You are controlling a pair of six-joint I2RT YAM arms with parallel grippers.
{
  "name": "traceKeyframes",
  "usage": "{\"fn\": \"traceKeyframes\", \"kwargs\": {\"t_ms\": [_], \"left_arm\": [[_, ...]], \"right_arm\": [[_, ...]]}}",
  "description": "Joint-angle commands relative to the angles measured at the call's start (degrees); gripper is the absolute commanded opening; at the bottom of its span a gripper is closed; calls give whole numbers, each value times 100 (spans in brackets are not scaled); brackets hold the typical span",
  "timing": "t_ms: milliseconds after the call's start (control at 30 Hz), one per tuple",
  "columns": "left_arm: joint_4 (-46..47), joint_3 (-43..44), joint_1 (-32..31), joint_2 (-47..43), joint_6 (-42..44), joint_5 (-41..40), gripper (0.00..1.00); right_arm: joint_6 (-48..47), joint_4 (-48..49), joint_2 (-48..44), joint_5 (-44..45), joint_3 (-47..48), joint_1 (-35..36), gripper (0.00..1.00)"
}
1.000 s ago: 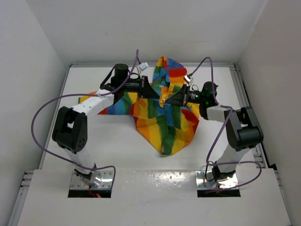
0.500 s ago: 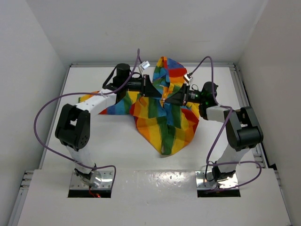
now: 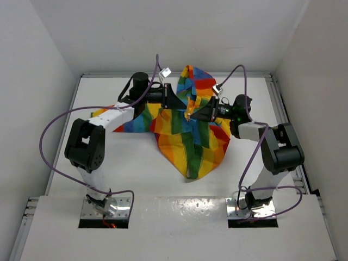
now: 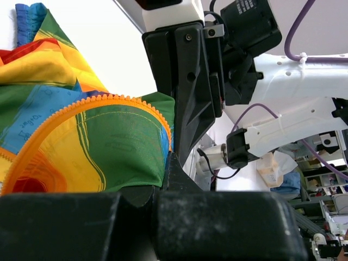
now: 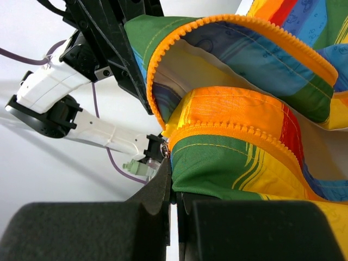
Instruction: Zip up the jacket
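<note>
On the counter, toward its far middle, the jacket lies unzipped, its front lifted between the arms. The left gripper and the right gripper each clench a front edge beside the orange zipper teeth. This looks like the aligning step, and the next move calls for bringing both zipper ends together.

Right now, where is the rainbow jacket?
From the top view, the jacket sits bunched near the middle of the table, lifted at its far part between the left gripper and the right gripper.

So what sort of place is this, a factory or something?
Probably a robotics lab: plain white walls box in a white table, left arm and right arm hold a rainbow jacket, cluttered shelves beyond.
</note>
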Motion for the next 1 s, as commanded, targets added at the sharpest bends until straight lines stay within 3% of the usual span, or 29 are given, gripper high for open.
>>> {"fn": "traceKeyframes", "kwargs": {"t_ms": [0, 967], "left_arm": [[388, 159, 49, -30, -83, 50, 0], [177, 106, -4, 22, 22, 103, 0]], "right_arm": [[-81, 404, -85, 52, 134, 30, 0], [77, 439, 83, 140, 450, -31, 0]]}}
